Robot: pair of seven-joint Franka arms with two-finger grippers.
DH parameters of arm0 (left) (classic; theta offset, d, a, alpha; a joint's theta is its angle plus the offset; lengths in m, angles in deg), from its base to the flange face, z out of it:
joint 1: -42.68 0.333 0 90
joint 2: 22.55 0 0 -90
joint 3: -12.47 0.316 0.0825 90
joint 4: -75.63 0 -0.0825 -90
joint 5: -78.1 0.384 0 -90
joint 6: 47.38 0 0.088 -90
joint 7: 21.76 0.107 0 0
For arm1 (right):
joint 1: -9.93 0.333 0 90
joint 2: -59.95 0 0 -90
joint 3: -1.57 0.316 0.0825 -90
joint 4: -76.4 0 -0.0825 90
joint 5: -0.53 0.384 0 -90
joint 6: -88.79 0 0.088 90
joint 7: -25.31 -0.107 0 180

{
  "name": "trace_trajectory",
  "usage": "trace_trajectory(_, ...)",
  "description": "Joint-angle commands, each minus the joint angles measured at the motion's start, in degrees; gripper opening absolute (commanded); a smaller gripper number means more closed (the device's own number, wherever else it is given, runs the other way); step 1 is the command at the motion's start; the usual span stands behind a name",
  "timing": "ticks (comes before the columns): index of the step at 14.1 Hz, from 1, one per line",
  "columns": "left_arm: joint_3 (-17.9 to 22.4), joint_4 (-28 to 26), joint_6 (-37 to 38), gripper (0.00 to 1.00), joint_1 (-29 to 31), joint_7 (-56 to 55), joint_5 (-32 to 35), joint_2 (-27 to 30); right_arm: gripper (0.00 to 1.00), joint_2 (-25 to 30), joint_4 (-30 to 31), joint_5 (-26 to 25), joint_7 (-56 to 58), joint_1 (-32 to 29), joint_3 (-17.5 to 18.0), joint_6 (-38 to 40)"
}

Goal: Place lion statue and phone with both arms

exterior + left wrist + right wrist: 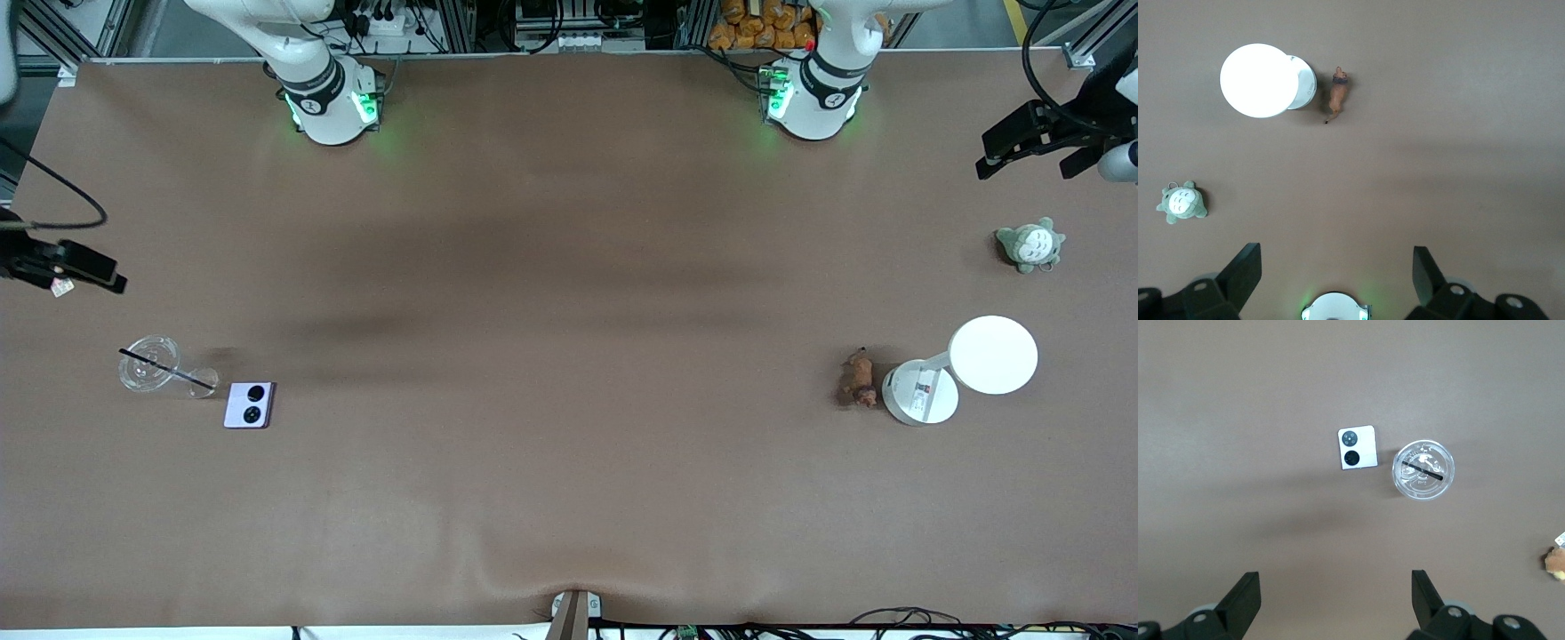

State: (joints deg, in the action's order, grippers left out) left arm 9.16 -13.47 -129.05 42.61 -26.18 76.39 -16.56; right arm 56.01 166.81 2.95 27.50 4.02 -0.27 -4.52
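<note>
— Left gripper (1337, 277) first: where do you have it?

— Up in the air at the left arm's end of the table, fingers spread wide with nothing between them. From my left wrist view I look straight down on the lion statue (1336, 94), which stands on its feet on the brown table (569, 373).

— And what's around the statue?

— Just beside it, toward the table's end, stands a white desk lamp (965, 369); its round base is almost touching the figurine, and its disc-shaped head hangs over the cloth a little farther along. A grey-green and white plush (1029, 245) sits farther from the front camera than the lamp, well apart from it.

— Right gripper?

— I see the right gripper (1335, 597) also aloft, over the right arm's end, fingers wide apart and empty. Below it the phone (1357, 448) lies flat, lavender face up, two black camera circles showing.

— Anything near the phone?

— A clear plastic cup (151, 363) with a black straw, just beside it, not touching as far as I can tell.
</note>
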Motion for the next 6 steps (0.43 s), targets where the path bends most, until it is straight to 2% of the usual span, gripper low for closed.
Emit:
trace_trajectory(1,0.0,0.0,0.0,1.00,0.0,0.6,0.0,0.2,1.00,2.4,1.8,1.1,-0.2,-0.5,0.9,1.0)
trace_trajectory(6,0.0,0.4,0.0,1.00,0.1,0.6,0.0,-0.1,1.00,3.2,1.5,-0.4,-3.1,2.9,1.2,2.5)
